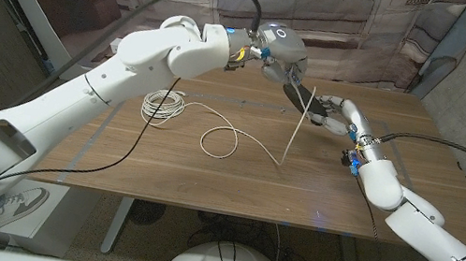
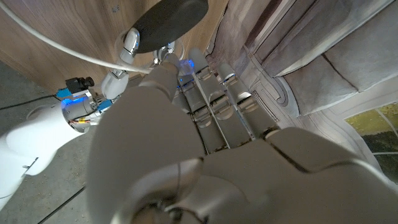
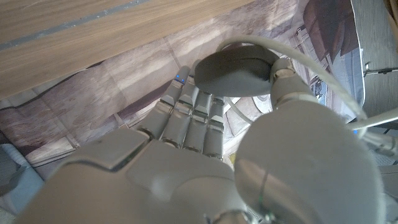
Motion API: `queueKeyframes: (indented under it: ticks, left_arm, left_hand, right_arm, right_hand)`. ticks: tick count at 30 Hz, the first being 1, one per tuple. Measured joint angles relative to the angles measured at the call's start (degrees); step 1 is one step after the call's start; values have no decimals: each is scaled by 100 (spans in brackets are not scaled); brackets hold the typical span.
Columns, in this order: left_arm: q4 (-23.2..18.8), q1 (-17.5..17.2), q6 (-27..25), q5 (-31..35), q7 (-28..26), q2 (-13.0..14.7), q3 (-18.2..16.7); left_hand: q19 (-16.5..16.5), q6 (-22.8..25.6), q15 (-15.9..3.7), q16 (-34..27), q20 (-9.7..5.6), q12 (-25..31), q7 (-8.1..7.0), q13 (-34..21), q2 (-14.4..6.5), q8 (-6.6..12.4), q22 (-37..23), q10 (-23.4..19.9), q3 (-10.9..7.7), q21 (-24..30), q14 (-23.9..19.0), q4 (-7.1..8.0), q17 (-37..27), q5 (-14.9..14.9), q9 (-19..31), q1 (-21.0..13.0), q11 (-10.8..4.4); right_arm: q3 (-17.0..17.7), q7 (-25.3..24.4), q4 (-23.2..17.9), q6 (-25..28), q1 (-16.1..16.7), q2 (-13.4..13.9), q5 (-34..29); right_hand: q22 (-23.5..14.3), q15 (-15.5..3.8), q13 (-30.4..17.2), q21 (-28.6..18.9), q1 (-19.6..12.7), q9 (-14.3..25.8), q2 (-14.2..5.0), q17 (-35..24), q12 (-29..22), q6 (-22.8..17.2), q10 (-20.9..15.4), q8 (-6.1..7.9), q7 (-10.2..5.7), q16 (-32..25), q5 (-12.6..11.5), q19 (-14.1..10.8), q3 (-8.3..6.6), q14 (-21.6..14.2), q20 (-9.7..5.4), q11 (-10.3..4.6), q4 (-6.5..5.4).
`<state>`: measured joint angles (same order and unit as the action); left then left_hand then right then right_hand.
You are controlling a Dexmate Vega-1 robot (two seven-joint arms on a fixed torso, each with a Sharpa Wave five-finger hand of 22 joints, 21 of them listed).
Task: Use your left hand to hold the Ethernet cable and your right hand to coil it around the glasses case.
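A dark oval glasses case (image 1: 300, 100) is held above the table's far middle in my right hand. My left hand (image 1: 280, 55) grips the cable; in the left wrist view the case (image 2: 171, 20) sits at my fingertips with the white Ethernet cable (image 2: 56, 42) running in under the thumb. My right hand (image 1: 334, 115) holds the case's near end beside the cable, which rises taut from the table (image 1: 298, 127). In the right wrist view the cable (image 3: 311, 68) arcs over the case (image 3: 233, 74) beside the thumb. Slack cable loops (image 1: 220, 140) on the wood and ends in a coiled bundle (image 1: 161, 104).
The wooden table (image 1: 206, 178) has its right edge near my right forearm (image 1: 377, 178). A black cable (image 1: 114, 163) trails from my left arm across the table's left part. A printed backdrop (image 1: 330, 4) hangs behind the far edge.
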<state>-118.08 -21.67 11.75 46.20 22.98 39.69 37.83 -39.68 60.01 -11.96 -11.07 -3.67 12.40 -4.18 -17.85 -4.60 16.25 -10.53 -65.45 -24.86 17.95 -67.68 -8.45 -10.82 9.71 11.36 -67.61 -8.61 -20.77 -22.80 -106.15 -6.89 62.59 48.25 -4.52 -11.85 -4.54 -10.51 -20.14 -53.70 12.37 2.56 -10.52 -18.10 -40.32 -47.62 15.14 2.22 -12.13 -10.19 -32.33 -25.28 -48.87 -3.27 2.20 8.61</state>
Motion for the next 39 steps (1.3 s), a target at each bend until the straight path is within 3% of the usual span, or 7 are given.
queueKeyframes:
  ticks: [6,20,31,33,39]
  left_arm:
    - [476,363,-49,-584,158,-252,139]
    - [1461,984,-251,-1152,166,-669,415]
    - [2390,1389,-414,-1232,-95,-1002,674]
    - [2643,1483,-541,-1274,-408,-1083,740]
    - [3207,1704,-562,-1312,-609,-1282,920]
  left_hand:
    - [0,31,0,6,0,-6,32,-6,0,-10,0,0,0,0,0,0,0,-4,-3,0,0]
    - [-1,71,0,7,0,1,71,-105,0,-23,0,0,-23,0,0,-23,0,7,-7,0,-1]
    - [32,113,0,2,-31,20,111,-147,0,-29,0,-1,-23,-45,0,-23,6,2,7,0,-1]
    - [35,113,0,-1,-28,20,111,-148,0,-29,0,-1,-23,-45,0,-23,5,1,10,0,-2]
    - [63,165,0,-2,0,19,143,-170,0,-29,0,-12,-22,-45,0,-22,2,0,8,0,-12]
  right_arm:
    - [-16,103,-43,-216,89,17,156]
    - [14,276,-139,-653,260,26,386]
    - [68,359,-257,-1065,364,76,421]
    - [148,420,-352,-1228,429,125,491]
    - [201,595,-355,-1634,433,125,712]
  right_hand:
    - [0,0,-2,0,-3,1,3,0,0,-25,1,-18,25,0,-22,0,0,-1,0,-2,0]
    - [0,20,-5,3,-1,2,0,-29,1,-34,8,-23,34,0,-22,1,18,-43,1,-11,15]
    - [0,13,-5,-19,11,2,-11,-29,17,-65,1,-35,65,0,-16,1,25,-89,1,-19,8]
    - [0,13,-5,-18,12,2,-12,-50,24,-64,1,-40,65,0,1,1,25,-90,1,-19,8]
    - [0,13,-32,-18,15,1,-15,-62,22,-64,1,-49,65,-44,5,1,49,-131,1,-19,-15]
